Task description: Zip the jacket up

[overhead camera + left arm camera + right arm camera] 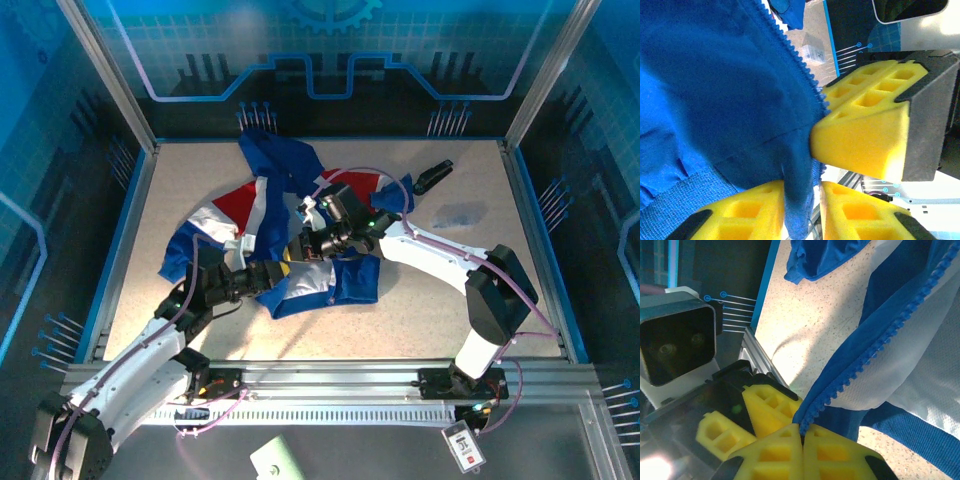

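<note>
The jacket (352, 285), blue with red and white panels, lies crumpled in the middle of the table. My left gripper (283, 270) reaches into its lower front. In the left wrist view a fold of blue fabric (799, 200) near the hem is caught in my left gripper (810, 187), and the zipper teeth (796, 56) run up from there. My right gripper (305, 245) meets it from the right. In the right wrist view my right gripper (801, 427) is shut on the end of a toothed zipper edge (890, 330), beside the white lining (920, 365). The two grippers almost touch.
A black object (433, 177) lies on the speckled table (450, 290) at the back right. A metal rail (330, 385) runs along the near edge, and blue walls enclose the table. A tag (464, 445) hangs below the right arm's base.
</note>
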You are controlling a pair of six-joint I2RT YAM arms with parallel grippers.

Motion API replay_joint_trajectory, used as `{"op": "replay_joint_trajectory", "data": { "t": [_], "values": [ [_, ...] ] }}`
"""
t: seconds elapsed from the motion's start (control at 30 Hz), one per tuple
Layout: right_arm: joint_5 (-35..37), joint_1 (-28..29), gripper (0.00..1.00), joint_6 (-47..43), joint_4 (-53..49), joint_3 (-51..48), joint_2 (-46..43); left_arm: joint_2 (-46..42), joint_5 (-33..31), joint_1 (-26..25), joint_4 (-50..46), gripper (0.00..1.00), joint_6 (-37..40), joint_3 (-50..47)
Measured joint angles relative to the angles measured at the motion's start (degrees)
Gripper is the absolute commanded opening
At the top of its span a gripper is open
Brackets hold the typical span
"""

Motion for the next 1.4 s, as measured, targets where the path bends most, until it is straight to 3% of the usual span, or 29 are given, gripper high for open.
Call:
{"op": "replay_joint_trajectory", "data": {
  "t": [0.17, 0.37, 0.47, 0.63, 0.8, 0.87, 0.97, 1.03, 1.07, 1.23, 1.3, 1.4],
  "values": [
    [-0.2, 0.0, 0.0, 0.0, 0.1, 0.0, 0.0, -0.6, 0.1, 0.6, 0.2, 0.31, -0.4, -0.1],
    [-0.2, 0.0, 0.0, 0.0, 0.1, 0.0, 0.0, -2.3, 0.2, 1.4, 0.8, 0.13, -1.5, -0.8],
    [-0.2, 0.0, 0.0, 0.0, 0.1, 0.0, 0.0, -2.3, 0.5, 1.6, 0.9, 0.12, -1.7, -0.8],
    [-0.3, 0.0, 0.0, 0.0, 0.1, 0.0, 0.0, -2.3, 1.0, 1.6, 1.0, 0.18, -1.8, -0.9],
    [-0.4, 0.0, 0.0, 0.0, 0.1, 0.0, 0.0, -2.2, 1.6, 1.6, 1.5, 0.15, -1.9, -0.9],
    [-0.4, 0.0, 0.0, 0.0, 0.1, 0.0, 0.0, -2.1, 2.1, 1.7, 1.8, 0.12, -1.8, -0.9],
    [-0.4, 0.0, 0.0, 0.0, 0.1, 0.0, 0.0, -1.6, 2.5, 1.7, 1.9, 0.0, -2.2, -0.9],
    [-0.4, 0.0, 0.0, 0.0, 0.1, 0.0, 0.0, -1.5, 2.8, 1.8, 2.1, 0.0, -2.1, -0.9],
    [-0.4, 0.0, 0.02, 0.0, 0.1, 0.0, 0.0, -1.5, 2.9, 1.8, 2.2, 0.0, -1.8, -0.9],
    [-0.1, -0.1, 0.37, -0.2, -0.5, 0.0, 0.0, -1.5, 2.9, 1.8, 1.9, 0.0, -1.4, -0.9],
    [0.4, -0.6, 0.43, -0.6, -1.1, -0.5, -0.5, -1.5, 2.9, 1.8, 1.1, 0.0, -0.8, -0.8],
    [1.0, -2.4, 0.43, -0.7, -1.1, -4.1, -3.1, -1.5, 2.8, 1.8, -1.4, 0.0, 1.0, -0.7]
  ]
}}
